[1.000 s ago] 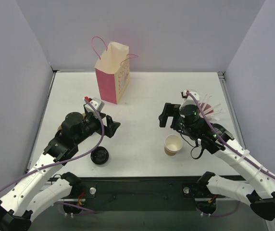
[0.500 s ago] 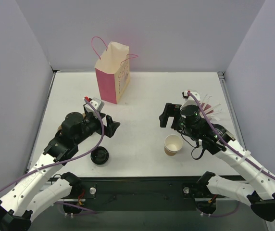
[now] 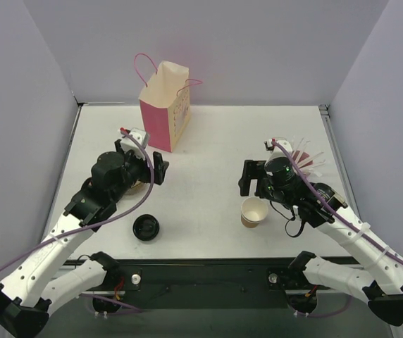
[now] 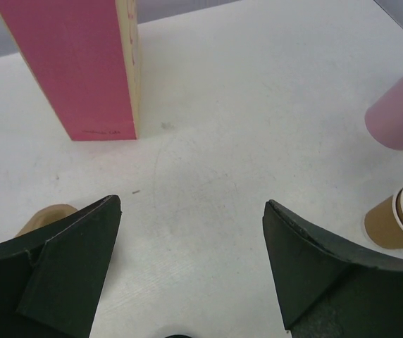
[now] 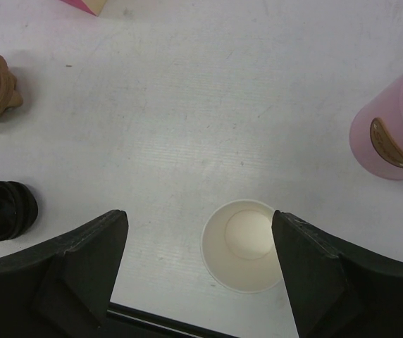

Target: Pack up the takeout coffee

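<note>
White table (image 3: 208,141): lidless cup (image 3: 253,212) stands just beside the right gripper (image 5: 198,215), lid (image 3: 146,228) apart, nearer the left gripper (image 4: 191,204), bag (image 3: 163,105) far. Both jaws gape wide, empty. Squeezing the thin open cup could crush or tip it.

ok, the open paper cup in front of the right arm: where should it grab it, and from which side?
Likely the side wall just below the rolled rim, from straight above. The cup stands free and upright, mouth up and empty. The right gripper hangs open over it, spread wider than the cup. Squeeze lightly; thin paper probably dents.
</note>
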Motion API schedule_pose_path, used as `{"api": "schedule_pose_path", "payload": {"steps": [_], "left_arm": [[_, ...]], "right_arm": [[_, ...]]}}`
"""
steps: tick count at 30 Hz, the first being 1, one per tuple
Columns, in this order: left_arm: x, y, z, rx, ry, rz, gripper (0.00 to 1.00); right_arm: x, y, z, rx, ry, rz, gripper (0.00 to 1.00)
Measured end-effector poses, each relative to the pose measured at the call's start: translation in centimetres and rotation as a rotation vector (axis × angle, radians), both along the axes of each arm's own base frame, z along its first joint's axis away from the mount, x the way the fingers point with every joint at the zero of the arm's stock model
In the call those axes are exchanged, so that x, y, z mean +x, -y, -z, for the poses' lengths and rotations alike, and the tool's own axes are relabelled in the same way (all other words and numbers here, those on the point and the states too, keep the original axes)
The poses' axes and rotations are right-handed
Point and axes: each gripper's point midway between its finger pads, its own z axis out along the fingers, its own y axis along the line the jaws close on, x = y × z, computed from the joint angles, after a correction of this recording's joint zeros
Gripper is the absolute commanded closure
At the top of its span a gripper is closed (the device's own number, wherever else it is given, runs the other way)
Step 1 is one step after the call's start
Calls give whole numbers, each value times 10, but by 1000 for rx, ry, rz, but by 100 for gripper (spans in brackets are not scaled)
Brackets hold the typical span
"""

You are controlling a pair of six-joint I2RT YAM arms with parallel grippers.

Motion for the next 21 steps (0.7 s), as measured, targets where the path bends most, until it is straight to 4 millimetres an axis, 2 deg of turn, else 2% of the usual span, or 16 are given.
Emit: {"api": "schedule_pose_path", "payload": {"steps": [5, 8, 9, 10, 13, 16, 21], "left_arm": [[34, -2, -34, 14, 4, -114, 9], [46, 3, -42, 4, -2, -133, 9], [47, 5, -40, 6, -9, -129, 9], [47, 7, -37, 11, -19, -122, 9], [44, 9, -22, 28, -44, -103, 9], [41, 7, 0, 67, -77, -96, 9], [30, -1, 39, 133, -126, -83, 9]], "right_arm": [[-5, 8, 6, -36, -23, 4, 29], [-6, 17, 16, -68, -47, 29, 40], [-7, 21, 22, -80, -63, 40, 47], [-7, 27, 29, -96, -83, 56, 50], [-10, 43, 53, -142, -154, 108, 53], [-14, 53, 75, -178, -219, 143, 57], [-21, 58, 96, -211, -282, 165, 64]]}}
